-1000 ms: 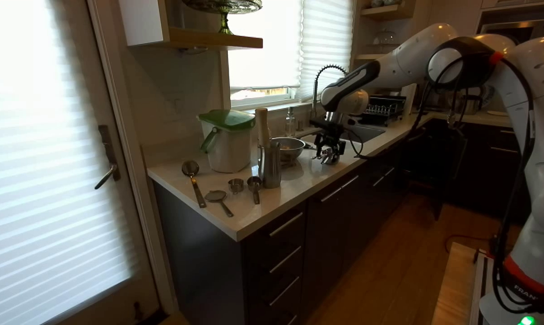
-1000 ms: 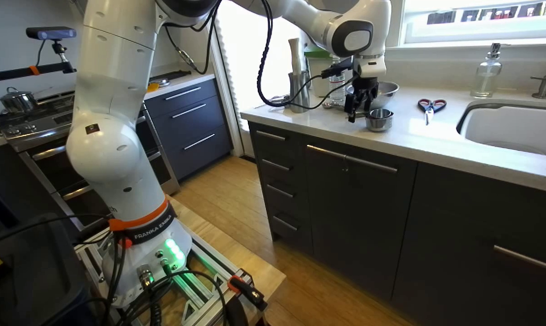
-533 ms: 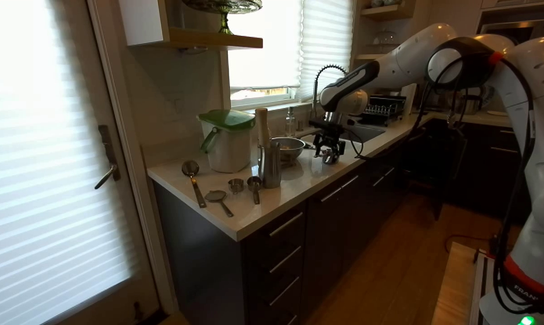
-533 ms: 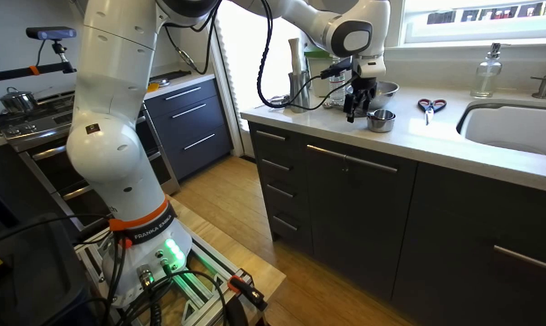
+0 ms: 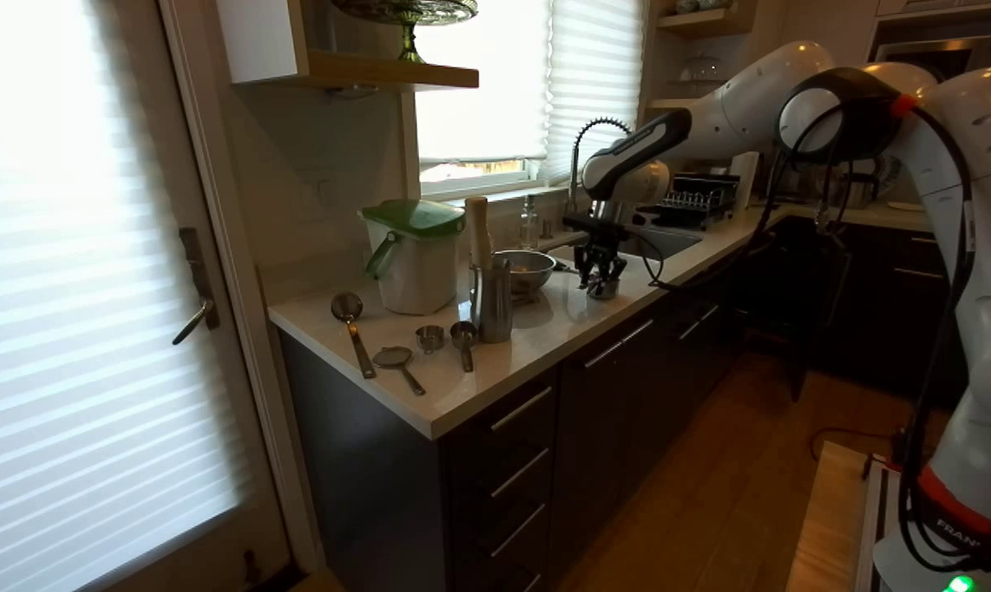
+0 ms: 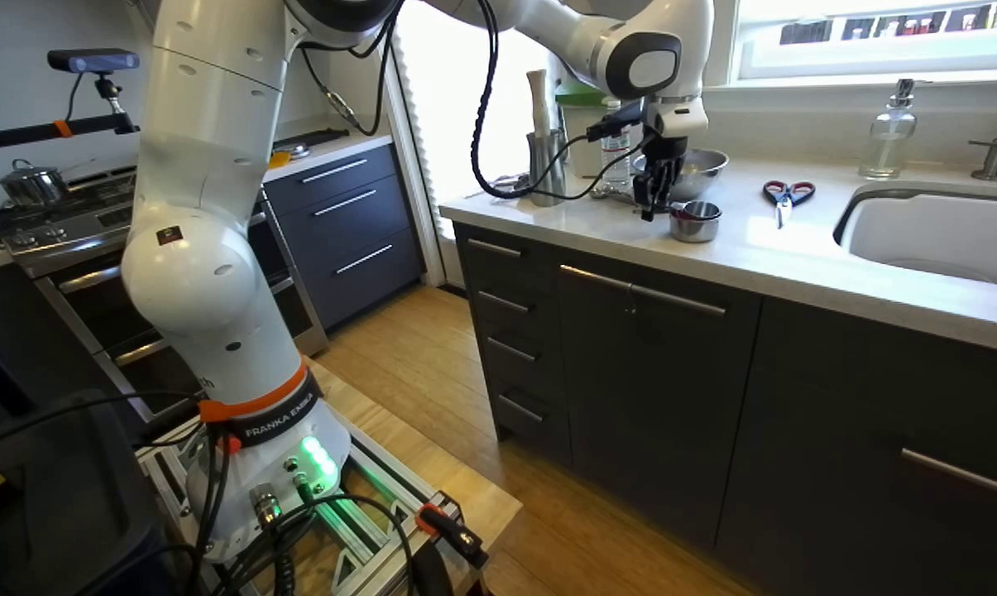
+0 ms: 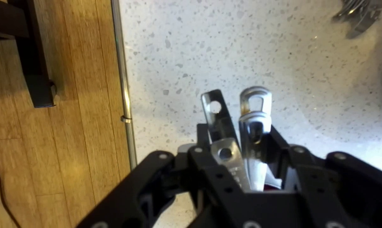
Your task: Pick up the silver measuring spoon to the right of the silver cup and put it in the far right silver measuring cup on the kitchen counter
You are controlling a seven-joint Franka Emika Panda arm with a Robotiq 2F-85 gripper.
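The far right silver measuring cup (image 6: 693, 228) stands on the kitchen counter (image 7: 184, 57) near its front edge, with a smaller cup nested inside. My gripper (image 7: 237, 134) points down beside it, around several metal handles: a slanted pair with round holes (image 7: 225, 125) and a slotted pair (image 7: 255, 133). The handles nearly fill the space between the fingers, but whether these press on them I cannot tell. In an exterior view, the silver measuring spoon (image 5: 464, 330) lies right of a small silver cup (image 5: 429, 338), well away from my gripper.
A tall steel cylinder (image 5: 493, 306) holding a wooden rod stands beside the spoon. Behind are a metal bowl (image 5: 530, 271) and a green-lidded bin (image 5: 417, 271). A strainer (image 5: 393, 357) and ladle (image 5: 348, 306) lie near the counter's end. Scissors (image 6: 786, 199) rest by the sink (image 6: 953, 236).
My gripper's fingers have drawn closer together around the handles. The nested cups have shifted slightly and sit more level than a second ago. The arm has barely moved.
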